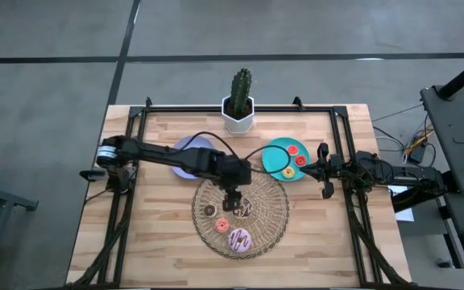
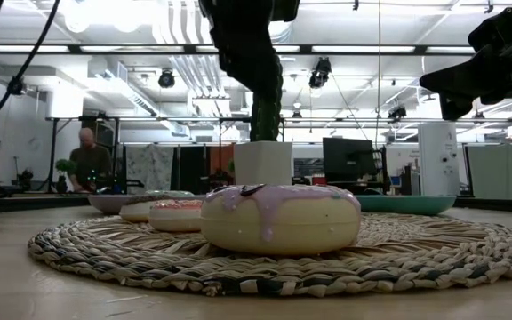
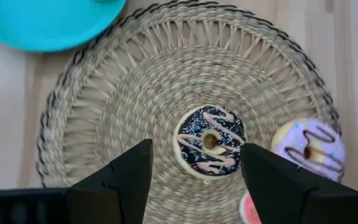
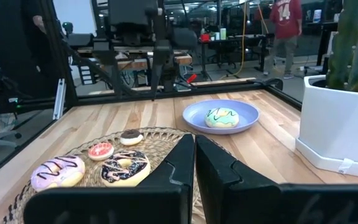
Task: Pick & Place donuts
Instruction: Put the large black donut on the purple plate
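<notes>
One white-green donut (image 4: 221,117) sits on the lavender plate (image 1: 185,147), left of the left gripper (image 1: 233,198). That gripper hangs half open and empty over the wicker mat (image 1: 274,211), straddling the dark brown-iced donut (image 3: 210,141). Four donuts lie on the mat. Three tiny donuts (image 1: 295,151) rest on the teal plate (image 1: 274,160). The right gripper (image 1: 323,171) waits closed just beyond, holding nothing.

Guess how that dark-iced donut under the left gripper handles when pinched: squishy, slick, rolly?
The dark-iced donut lies flat on the woven mat, so it probably won't roll. Its glossy, moulded look suggests a stiff, light toy, perhaps slick. The open left gripper straddles it, so a pinch across the ring seems workable.
</notes>
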